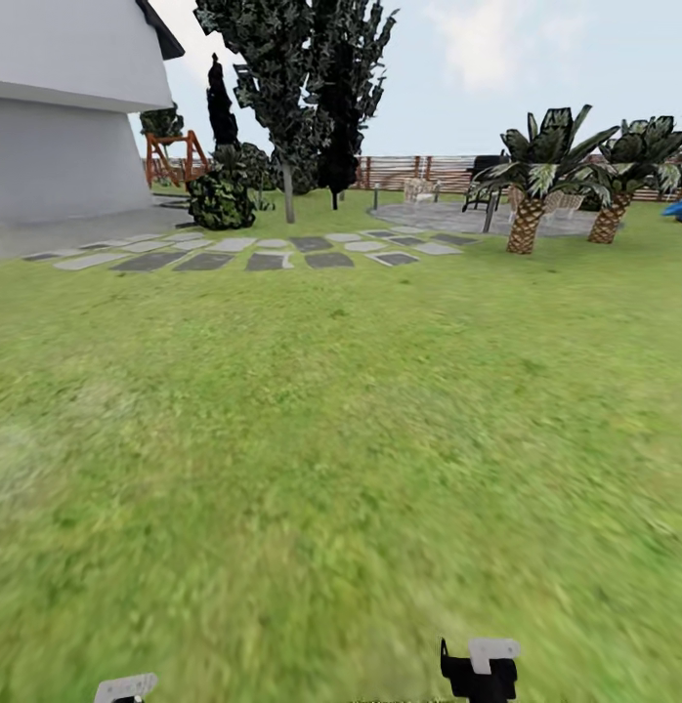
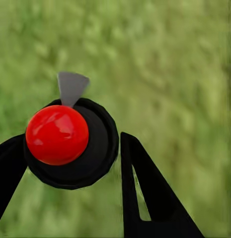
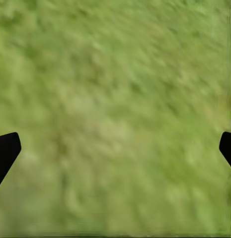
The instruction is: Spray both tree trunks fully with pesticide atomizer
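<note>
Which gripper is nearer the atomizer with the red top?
Left. The left gripper has its fingers either side of the atomizer; the right gripper hangs open over bare grass.

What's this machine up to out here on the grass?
It's a two-armed robot out on the garden lawn. Its left gripper is closed around a spray bottle, the atomizer, seen from above with its red top. The right gripper is open over bare grass and holds nothing. Ahead are stepping stones, a tall dark-leaved tree, two small palms and a wooden fence. No spray is showing right now.
</note>
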Robot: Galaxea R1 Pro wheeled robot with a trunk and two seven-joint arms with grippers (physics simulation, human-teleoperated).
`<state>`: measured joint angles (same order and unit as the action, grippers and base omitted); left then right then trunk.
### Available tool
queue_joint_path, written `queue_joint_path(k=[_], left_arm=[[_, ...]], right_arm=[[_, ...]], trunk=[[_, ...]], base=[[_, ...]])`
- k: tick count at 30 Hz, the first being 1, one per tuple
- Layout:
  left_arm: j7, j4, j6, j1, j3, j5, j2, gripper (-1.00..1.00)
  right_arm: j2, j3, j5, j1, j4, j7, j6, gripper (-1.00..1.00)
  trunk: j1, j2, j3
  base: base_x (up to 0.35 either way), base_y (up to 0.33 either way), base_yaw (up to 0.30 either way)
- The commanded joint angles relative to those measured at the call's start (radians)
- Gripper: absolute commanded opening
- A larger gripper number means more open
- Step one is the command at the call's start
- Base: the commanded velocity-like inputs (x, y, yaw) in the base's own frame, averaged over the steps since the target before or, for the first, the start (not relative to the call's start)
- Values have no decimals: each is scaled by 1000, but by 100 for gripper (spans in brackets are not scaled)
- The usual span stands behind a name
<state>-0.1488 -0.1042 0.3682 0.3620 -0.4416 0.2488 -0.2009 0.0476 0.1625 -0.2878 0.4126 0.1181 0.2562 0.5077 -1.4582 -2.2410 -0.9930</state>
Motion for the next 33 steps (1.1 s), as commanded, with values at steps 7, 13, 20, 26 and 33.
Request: queue_joint_path(k=[7, 13, 20, 26, 33], left_arm=[[0, 0, 0, 0, 0, 0, 0, -100], [0, 0, 0, 0, 0, 0, 0, -100], [0, 0, 0, 0, 0, 0, 0, -100], [0, 0, 0, 0, 0, 0, 0, -100], [-1, 0, 0, 0, 0, 0, 0, -100]], right_arm=[[0, 0, 0, 0, 0, 0, 0, 100], [0, 0, 1, 0, 0, 0, 0, 100], [0, 0, 0, 0, 0, 0, 0, 100], [0, 0, 0, 0, 0, 0, 0, 100], [0, 0, 0, 0, 0, 0, 0, 100]], trunk=[[0, 0, -7], [0, 0, -13], [0, 0, -20], [0, 0, -26], [0, 0, -33]], base=[[0, 0, -253], [0, 0, -254], [0, 0, -253], [0, 0, -253], [0, 0, -253]])
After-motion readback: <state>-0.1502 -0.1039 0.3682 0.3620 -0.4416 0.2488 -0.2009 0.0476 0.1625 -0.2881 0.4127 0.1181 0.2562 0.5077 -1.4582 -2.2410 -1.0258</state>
